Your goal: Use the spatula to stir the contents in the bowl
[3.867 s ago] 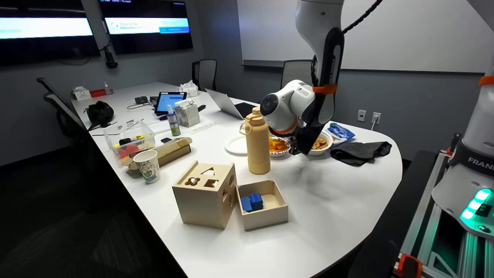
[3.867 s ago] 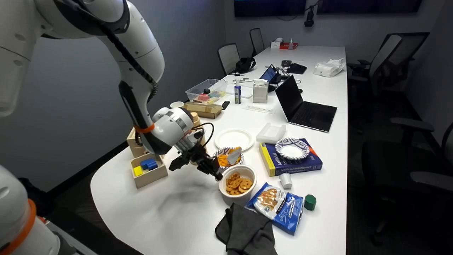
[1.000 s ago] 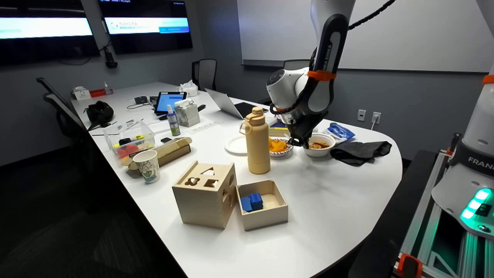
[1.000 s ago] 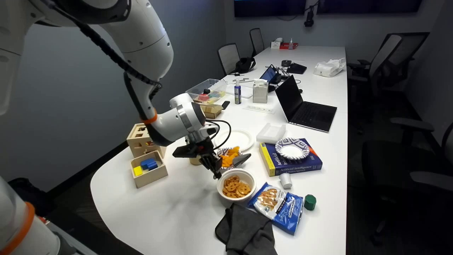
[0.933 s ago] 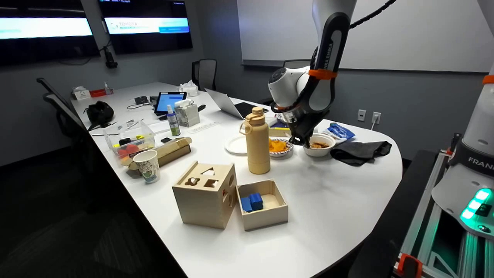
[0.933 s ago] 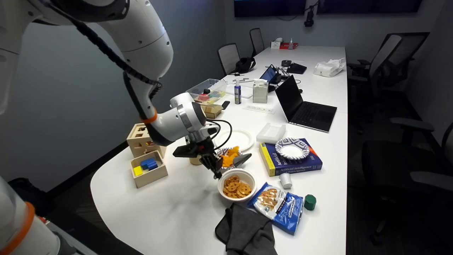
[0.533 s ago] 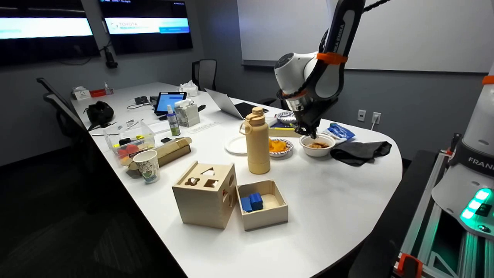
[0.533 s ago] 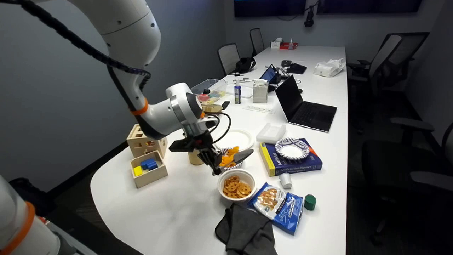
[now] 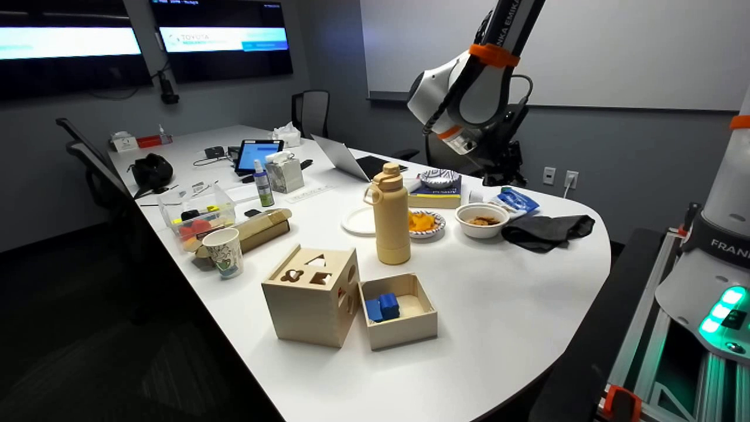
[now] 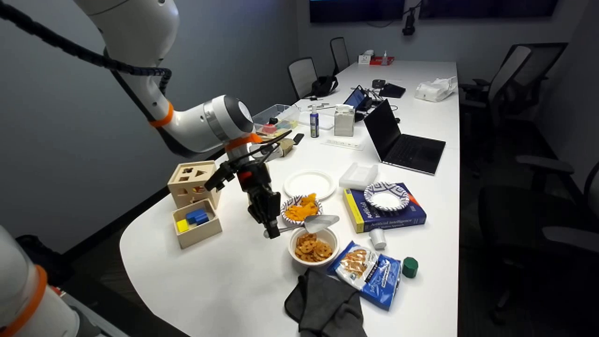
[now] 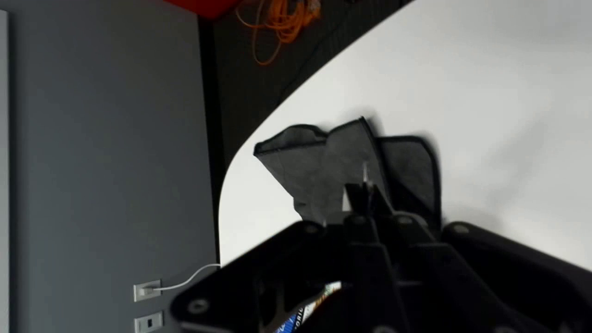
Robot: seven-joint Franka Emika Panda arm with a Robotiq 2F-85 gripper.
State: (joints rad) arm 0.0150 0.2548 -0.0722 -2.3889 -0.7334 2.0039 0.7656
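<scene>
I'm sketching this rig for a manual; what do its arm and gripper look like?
The rounded white robot arm has orange bands, a ribbed black cable and a black side panel with pale lettering, "EMIKA" readable. The angular black gripper has jointed linkages with round pivots.

A small, round white bowl (image 9: 481,231) stood upright, holding loosely piled, orange-brown holed snack pieces (image 10: 312,248) below its rim. A silver-grey spatula (image 10: 320,223) with a broad, tapered blade and slim handle hung in the air, clear of both.
</scene>
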